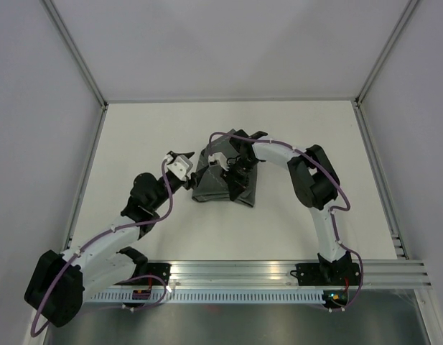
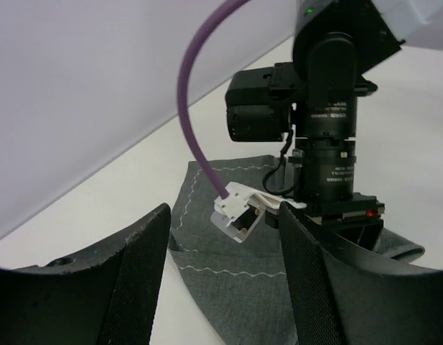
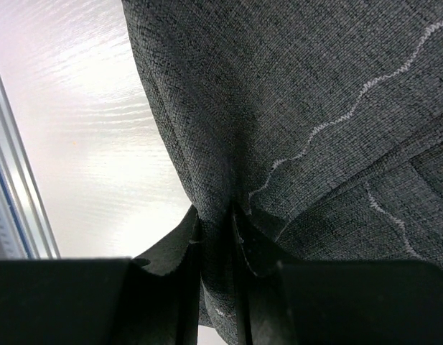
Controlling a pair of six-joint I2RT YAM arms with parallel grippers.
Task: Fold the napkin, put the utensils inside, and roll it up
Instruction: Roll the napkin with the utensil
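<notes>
The dark grey napkin (image 1: 222, 185) lies bunched and partly folded at the middle of the white table. My right gripper (image 1: 234, 171) is shut on a pinched fold of the napkin (image 3: 278, 108) and holds that part at table level. My left gripper (image 1: 182, 157) is open and empty just left of the napkin; its fingers (image 2: 142, 266) frame the napkin's stitched edge (image 2: 235, 287) and the right arm's wrist (image 2: 329, 144). No utensil shows in any view.
The white table (image 1: 135, 144) is bounded by metal frame posts and grey walls. An aluminium rail (image 1: 278, 277) runs along the near edge at the arm bases. The right arm's elbow (image 1: 314, 180) stands right of the napkin.
</notes>
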